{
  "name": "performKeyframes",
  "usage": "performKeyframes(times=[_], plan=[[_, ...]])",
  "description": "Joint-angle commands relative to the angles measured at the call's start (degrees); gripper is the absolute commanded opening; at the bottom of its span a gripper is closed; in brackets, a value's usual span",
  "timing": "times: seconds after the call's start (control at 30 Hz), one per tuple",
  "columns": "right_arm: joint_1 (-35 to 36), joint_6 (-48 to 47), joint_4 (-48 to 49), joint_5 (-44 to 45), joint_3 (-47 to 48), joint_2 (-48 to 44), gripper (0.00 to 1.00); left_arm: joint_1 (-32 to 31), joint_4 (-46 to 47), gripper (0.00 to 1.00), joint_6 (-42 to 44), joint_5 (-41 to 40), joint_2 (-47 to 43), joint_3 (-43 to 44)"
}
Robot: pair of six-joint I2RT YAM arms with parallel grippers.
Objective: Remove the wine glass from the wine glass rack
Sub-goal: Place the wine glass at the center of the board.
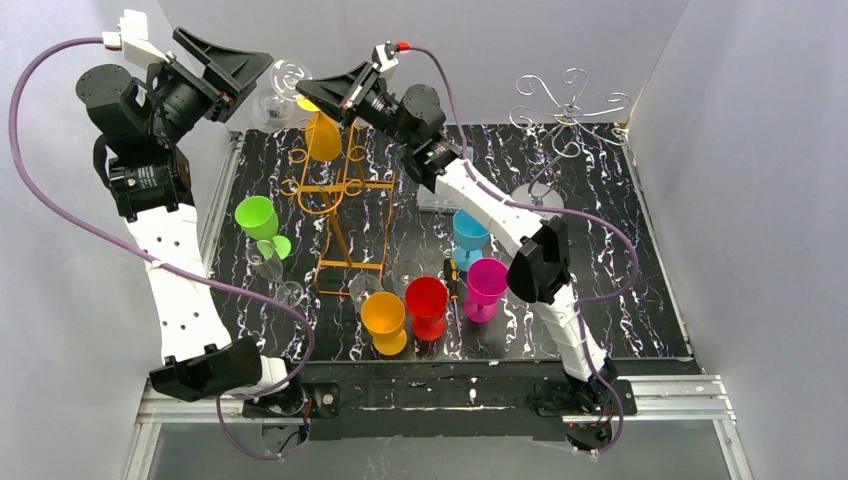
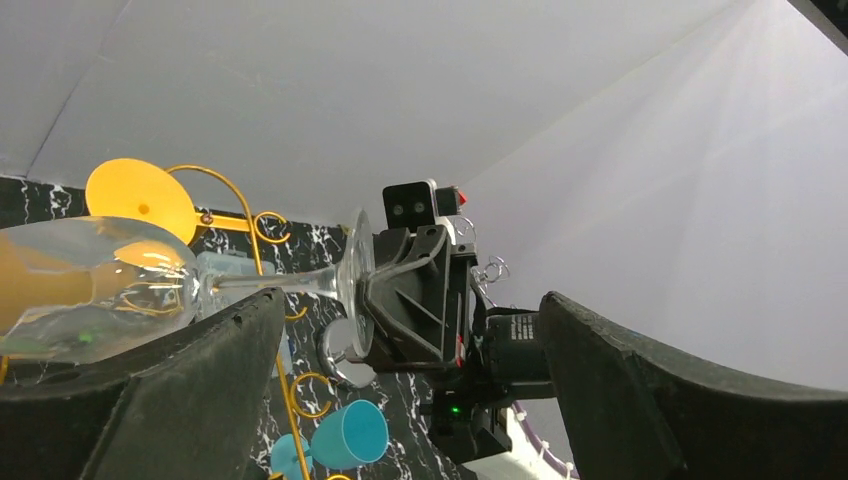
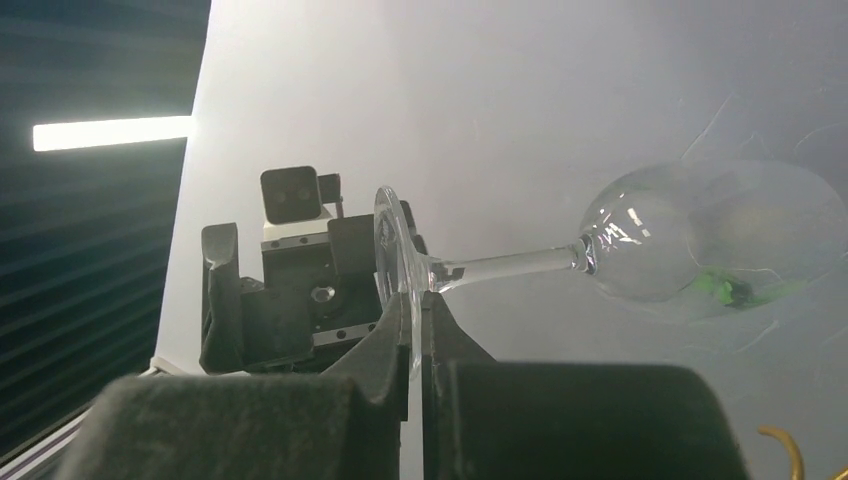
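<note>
A clear wine glass (image 1: pixel 272 100) hangs upside down in the air at the top of the orange wire rack (image 1: pixel 340 195), bowl (image 2: pixel 90 290) down and foot (image 3: pixel 392 255) up. My right gripper (image 3: pixel 415 315) is shut on the rim of that foot. My left gripper (image 2: pixel 410 300) is open wide, with the stem (image 2: pixel 270 283) running just past its left finger (image 2: pixel 180 390); neither finger visibly touches the glass. An orange glass (image 1: pixel 322 135) hangs upside down on the rack beneath.
Green (image 1: pixel 257 218), orange (image 1: pixel 385 318), red (image 1: pixel 427 303), magenta (image 1: pixel 485 285) and blue (image 1: pixel 468 235) glasses stand on the black marbled table (image 1: pixel 620 300). A silver wire rack (image 1: pixel 565 110) stands at the back right. Grey walls close in behind and on both sides.
</note>
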Motion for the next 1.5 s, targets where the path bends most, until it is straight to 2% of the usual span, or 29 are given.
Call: performKeyframes(times=[0.0,0.47,0.6,0.87,1.0,1.23,1.33,1.47], plan=[[-2.08,-0.92,9.21,-0.45,-0.49,-7.34,0.01,-0.10,-0.08,0.98,-0.05,-1.67,-2.42,4.18],[-9.17,-2.46,11.93,-3.86,-10.57,-20.80,0.01,-0.92,-3.10,0.98,4.16,-3.77,-0.49,9.83],[-12.25,-3.02,12.78,-5.20,-16.50,-26.48,0.01,-5.40,-3.74,0.98,4.24,-6.24,0.54,10.77],[-24.41,0.62,16.72,-9.95,-33.46,-40.65,0.01,-19.97,-6.85,0.98,9.63,-15.86,0.52,11.19],[-31.35,7.08,21.01,-13.32,-40.95,-46.19,0.01,-28.69,-9.94,0.98,13.06,-19.66,2.98,13.83],[-45.09,26.04,39.65,-17.26,-52.26,-50.83,0.01,-44.73,-14.00,0.98,20.80,-28.42,9.46,17.27],[-49.03,35.34,50.56,-17.55,-55.52,-50.57,0.01,-48.03,-13.62,0.98,21.31,-28.25,12.28,17.63],[-52.16,44.39,60.60,-15.68,-61.10,-50.86,0.01,-48.68,-9.61,0.98,19.52,-23.62,14.82,17.13]])
